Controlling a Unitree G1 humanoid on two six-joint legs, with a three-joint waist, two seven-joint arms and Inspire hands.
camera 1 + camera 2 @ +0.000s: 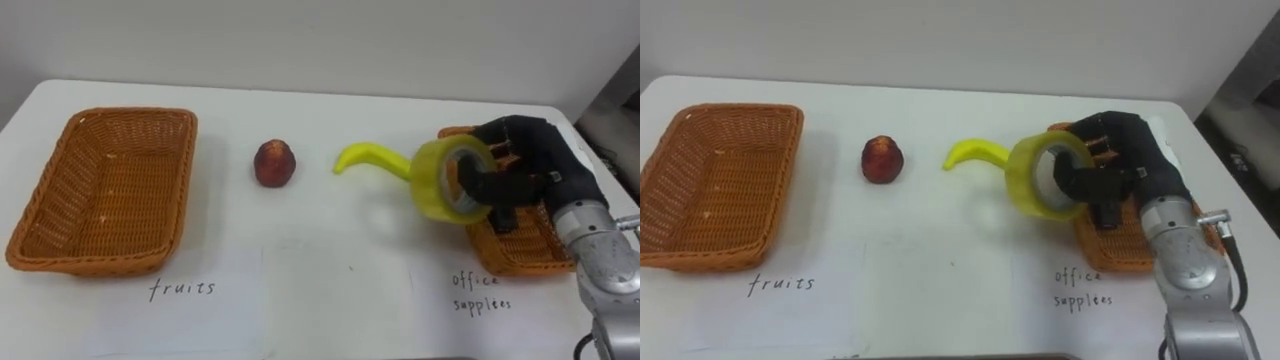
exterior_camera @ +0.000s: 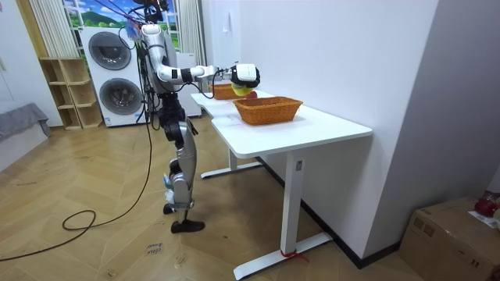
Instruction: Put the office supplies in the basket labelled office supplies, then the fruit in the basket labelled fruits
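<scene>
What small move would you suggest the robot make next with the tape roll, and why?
Probably shift the right hand slightly rightward before releasing: its fingers curl round the tape roll, which hangs over the office supplies basket's left rim, not yet over its middle.

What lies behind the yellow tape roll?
The banana runs behind the tape roll; its far end is covered. The right robot hand hides part of the basket beyond.
</scene>
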